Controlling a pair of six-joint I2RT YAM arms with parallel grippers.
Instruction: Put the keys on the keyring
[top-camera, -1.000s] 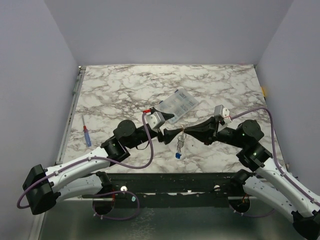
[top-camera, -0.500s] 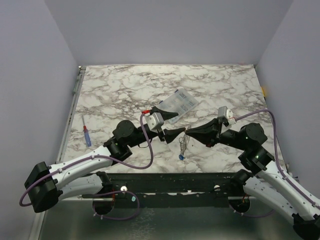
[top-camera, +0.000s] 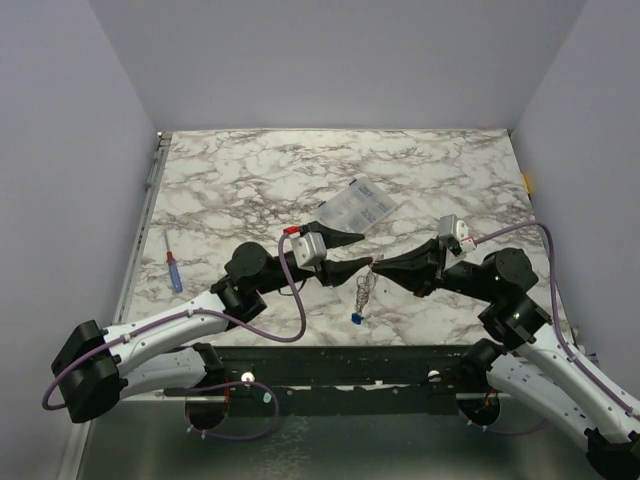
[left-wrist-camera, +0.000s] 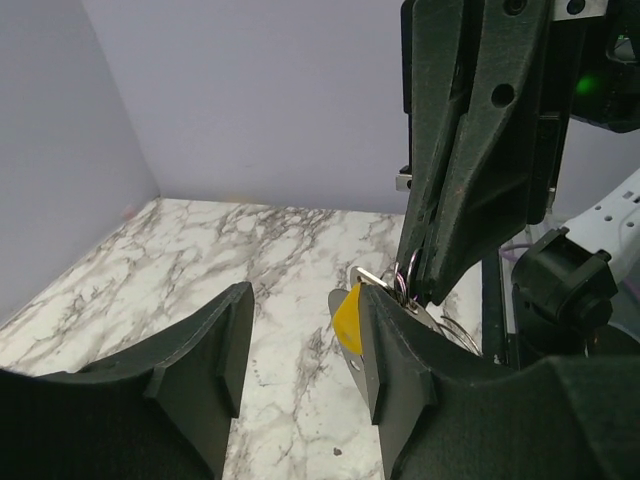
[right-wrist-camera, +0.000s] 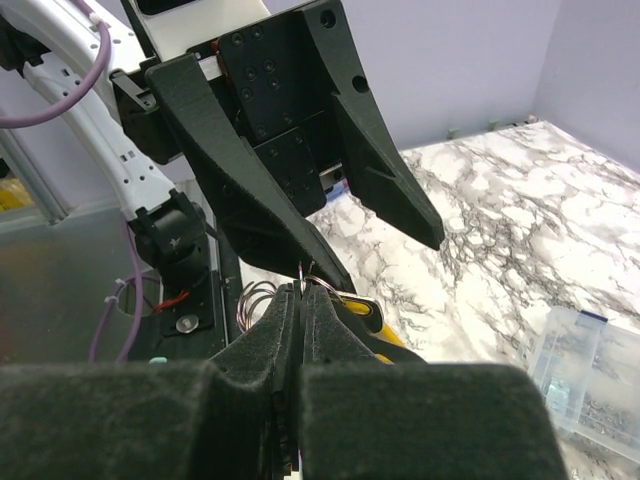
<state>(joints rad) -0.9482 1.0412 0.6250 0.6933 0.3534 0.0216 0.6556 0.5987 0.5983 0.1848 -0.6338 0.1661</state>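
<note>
Both arms meet nose to nose over the near middle of the marble table (top-camera: 250, 180). The right gripper (top-camera: 376, 266) is pinched tight on the top of the keyring (top-camera: 365, 290), and the ring dangles beneath it with the blue key (top-camera: 355, 318) at its low end. The left gripper (top-camera: 366, 250) has its fingers spread wide, holding nothing, and the yellow key (left-wrist-camera: 347, 318) sits just beside one finger's inner face. A clear box (top-camera: 362, 205) lies behind them. A screwdriver (top-camera: 174, 270) lies well off to the left.
</note>
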